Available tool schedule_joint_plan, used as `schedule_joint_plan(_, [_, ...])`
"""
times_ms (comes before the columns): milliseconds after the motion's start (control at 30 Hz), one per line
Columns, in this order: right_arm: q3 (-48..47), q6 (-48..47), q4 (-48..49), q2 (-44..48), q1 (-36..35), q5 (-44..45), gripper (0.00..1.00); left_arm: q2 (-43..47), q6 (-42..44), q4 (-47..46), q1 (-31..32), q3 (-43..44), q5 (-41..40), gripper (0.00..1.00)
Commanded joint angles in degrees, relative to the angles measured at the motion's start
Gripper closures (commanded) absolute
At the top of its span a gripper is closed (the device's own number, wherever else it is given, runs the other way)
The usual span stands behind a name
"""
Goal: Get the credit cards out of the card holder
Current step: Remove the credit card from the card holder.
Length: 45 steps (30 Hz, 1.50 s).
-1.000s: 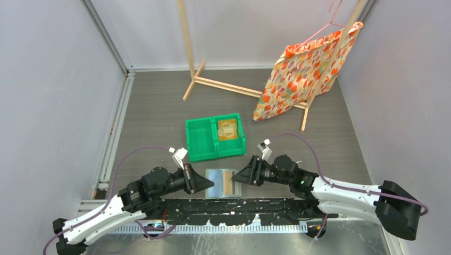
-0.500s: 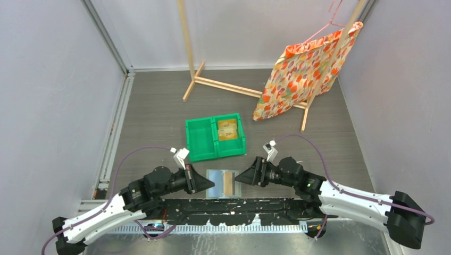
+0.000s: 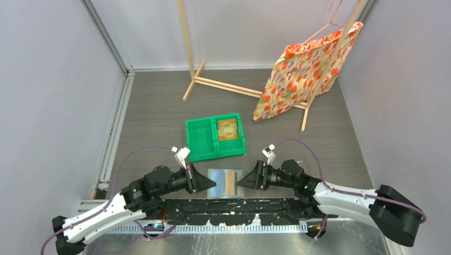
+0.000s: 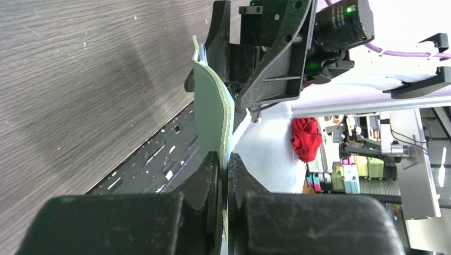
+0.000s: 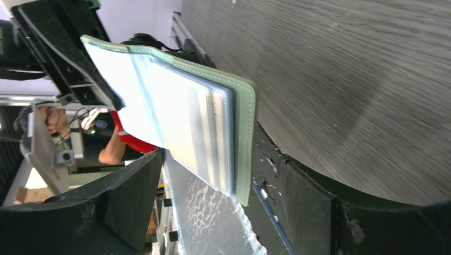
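The card holder point(image 3: 217, 183) is held open at the near edge of the surface point(image 3: 159, 117), between the two pincers and just in front of the green bin point(image 3: 201, 139). The left pincer point(image 4: 223, 162) is pressed together on the holder's left edge, pinching the grey-green cover. The right pincer point(image 5: 213, 180) is spread wide. The holder's right edge is located between its fingers point(image 5: 117, 207), and contact cannot be determined. A tan card point(image 3: 230, 183) is seen in the holder's right half. Further credit cards point(image 3: 227, 130) are seen lying in the right compartment of the bin. A wooden rack point(image 3: 234, 87) carrying a floral cloth point(image 3: 303, 74) is positioned at the far side.
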<state>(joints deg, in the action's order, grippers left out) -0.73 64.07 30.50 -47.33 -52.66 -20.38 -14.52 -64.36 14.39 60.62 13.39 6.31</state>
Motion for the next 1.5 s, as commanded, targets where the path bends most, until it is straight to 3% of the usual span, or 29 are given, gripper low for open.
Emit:
schedule_joint_plan(0, [2.7, 2.8, 19.7, -4.6, 0.5, -5.8, 0.16, 1.8, -1.4, -5.8, -0.2, 1.3, 1.3, 0.99])
schedule_joint_plan(233, [2.8, 5.9, 32.2, -11.8, 0.5, -9.6, 0.21, 5.2, -2.9, -6.2, -0.2, -0.5, 0.3, 0.99])
schedule_joint_plan(433, [2.8, 6.7, 29.8, -8.1, 0.5, -9.6, 0.63, 7.8, -2.7, -0.8, -0.2, -0.3, -1.9, 0.99])
schedule_joint_plan(600, [2.0, 6.2, 22.2, -0.8, 0.5, -9.1, 0.77, 6.7, -3.1, 0.6, -0.2, -0.6, -2.2, 0.99])
schedule_joint_plan(700, [1.9, 5.7, 17.8, 2.7, 0.6, -8.6, 0.98, 5.2, -2.8, 0.4, -0.2, -0.3, -2.5, 0.99])
schedule_joint_plan(733, [2.0, 5.6, 16.5, 3.6, 0.5, -8.3, 0.99, 4.7, -2.7, 1.5, -0.2, 0.1, -3.2, 0.98])
schedule_joint_plan(833, [2.6, 5.2, 13.2, 6.0, 0.6, -7.8, 0.99, 3.3, -2.5, 7.1, -0.2, 2.0, -5.8, 0.53])
schedule_joint_plan(900, [2.7, 4.8, 10.6, 7.2, 0.6, -7.4, 0.99, 3.0, -1.8, 11.0, -0.2, 3.8, -8.4, 0.33])
schedule_joint_plan(933, [2.9, 4.7, 9.8, 7.7, 0.6, -7.2, 0.99, 3.1, -1.3, 13.6, -0.2, 5.2, -9.6, 0.28])
schedule_joint_plan(1067, [3.5, 3.9, 6.2, 9.3, 0.6, -5.4, 0.99, 2.8, -0.4, 23.4, -0.2, 15.1, -16.0, 0.21])
schedule_joint_plan(1233, [3.4, 2.8, 4.5, 9.1, 0.6, -3.3, 0.99, -5.6, 4.3, 26.8, -0.2, 27.0, -18.4, 0.10])
schedule_joint_plan(1333, [2.8, 2.1, 4.6, 7.8, 0.8, -3.3, 0.99, -14.0, 7.6, 26.8, -0.2, 32.9, -16.2, 0.08])
schedule_joint_plan(1467, [2.6, 2.4, 6.2, 6.0, 0.9, -3.4, 0.99, -22.6, 9.4, 21.1, -0.2, 35.2, -9.4, 0.13])
